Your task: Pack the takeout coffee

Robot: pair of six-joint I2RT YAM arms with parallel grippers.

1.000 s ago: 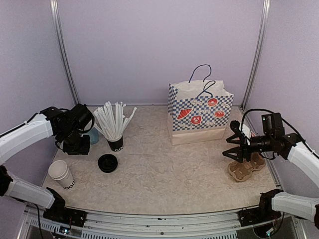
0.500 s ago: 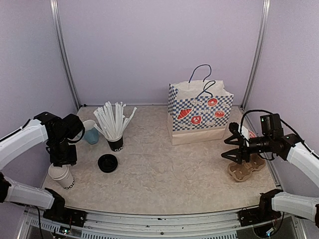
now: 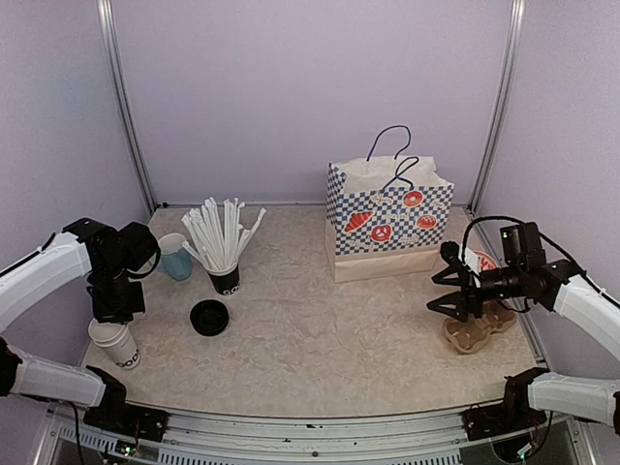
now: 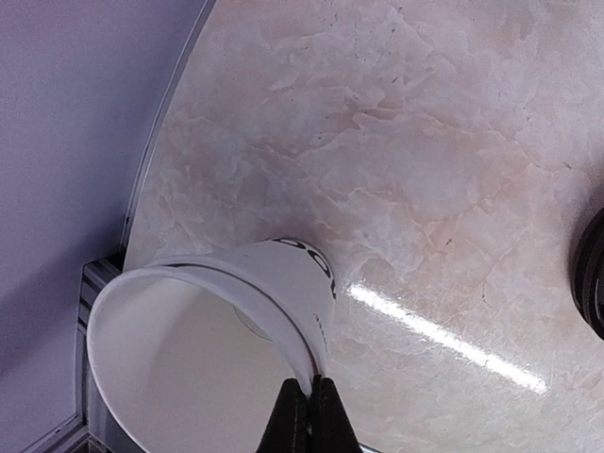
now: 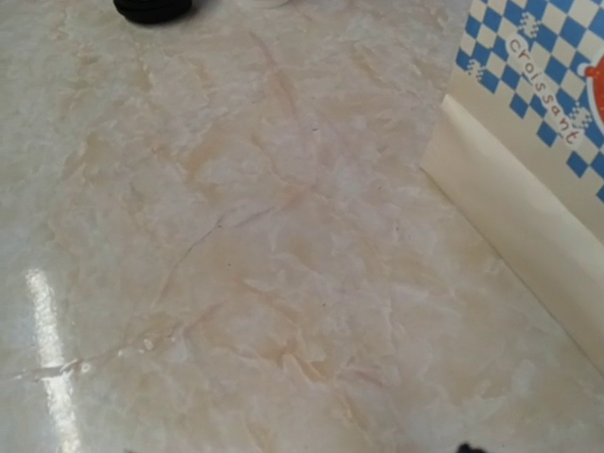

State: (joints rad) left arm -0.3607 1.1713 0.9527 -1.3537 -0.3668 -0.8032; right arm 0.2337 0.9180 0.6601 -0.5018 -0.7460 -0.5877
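Reading "croissant": checkered bag (image 5: 538, 113); left tool (image 4: 310, 385) pinching white cup (image 4: 283, 283) rim.

We find the paper cup (image 3: 118, 344) at lower left, the lid (image 3: 209, 317) right of it, the straw cup (image 3: 225, 279) above that, the bag (image 3: 387, 228) right of centre.
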